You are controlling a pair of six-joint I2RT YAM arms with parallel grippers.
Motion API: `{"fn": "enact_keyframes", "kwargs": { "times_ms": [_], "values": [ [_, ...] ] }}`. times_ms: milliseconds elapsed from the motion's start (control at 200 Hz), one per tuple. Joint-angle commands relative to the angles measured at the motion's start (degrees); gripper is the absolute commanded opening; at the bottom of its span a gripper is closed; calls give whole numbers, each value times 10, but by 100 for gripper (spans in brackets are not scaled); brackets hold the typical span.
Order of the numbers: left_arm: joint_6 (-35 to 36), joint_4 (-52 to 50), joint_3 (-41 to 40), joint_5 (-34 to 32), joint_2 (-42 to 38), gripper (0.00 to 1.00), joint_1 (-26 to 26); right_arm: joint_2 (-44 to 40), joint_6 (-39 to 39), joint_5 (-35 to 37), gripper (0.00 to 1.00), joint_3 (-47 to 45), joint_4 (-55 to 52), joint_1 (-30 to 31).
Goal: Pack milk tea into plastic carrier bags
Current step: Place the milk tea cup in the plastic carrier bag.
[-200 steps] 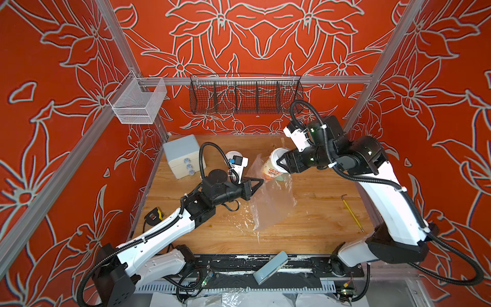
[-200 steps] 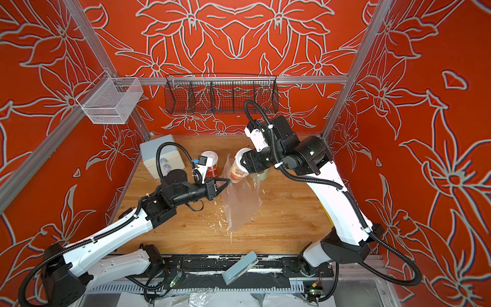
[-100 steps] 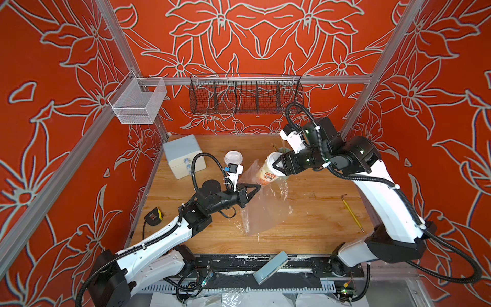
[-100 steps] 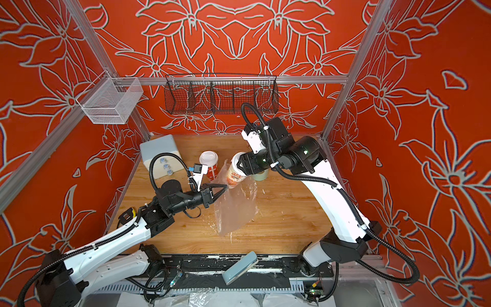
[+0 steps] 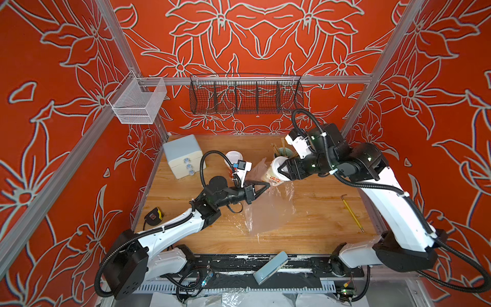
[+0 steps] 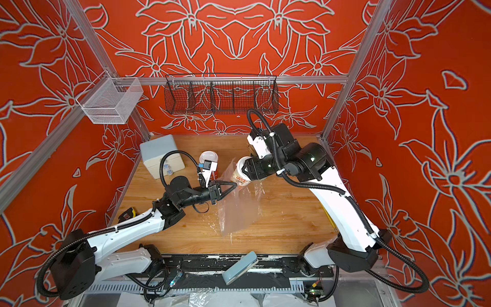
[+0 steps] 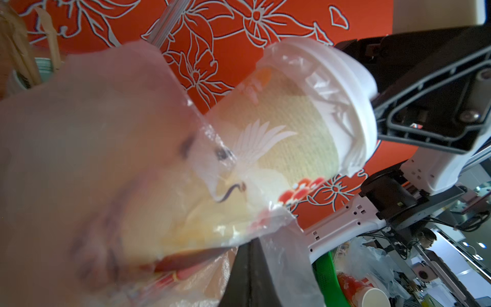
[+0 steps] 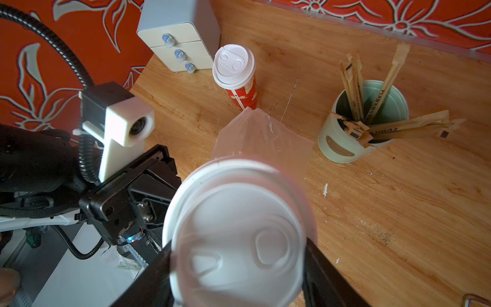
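down at the front of the wooden table (image 5: 318, 234) the clear bag (image 5: 271, 210) trails its closed end on the boards, crinkled and flat. a tape measure (image 5: 154, 214) sits off by the left arm's edge, and a thin yellow tool (image 5: 352, 212) lies well apart on the right side.

mid-table now: the left gripper (image 5: 267, 185) has its jaws pinched together on the bag's open edge, lifting the film off the wood. right at that tip is the cream cup (image 5: 275, 175), tilted, base first into the mouth. the left wrist view shows film wrapped over most of its body, white lid end (image 7: 345, 87) poking out.

the right gripper (image 5: 284, 168) is clamped on that cup at the lid, one finger (image 8: 156, 268) either side, holding it clear of the table.

further back the red cup (image 5: 231, 159) stands upright on the table, outside the bag, near a small drawer box (image 5: 182, 154). a green pot (image 8: 364, 125) of wrapped sticks stands behind the right gripper. on the back rail hang a black wire basket (image 5: 245, 95) and a white mesh one (image 5: 138, 102).
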Motion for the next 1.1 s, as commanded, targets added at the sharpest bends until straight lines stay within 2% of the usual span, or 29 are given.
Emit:
{"fn": "enact_keyframes", "kwargs": {
  "times_ms": [0,260,661,1096],
  "values": [
    [-9,63,8,26,-3,0,3,-6,19,-2,36,-21,22,0],
    [3,63,-16,22,-39,0,3,-20,45,-10,36,-92,91,0],
    [14,64,-23,35,-40,0,3,-40,83,-53,35,-171,177,-2],
    [79,17,-19,52,-57,0,3,-43,86,-133,34,-160,154,-29]
  ]
}}
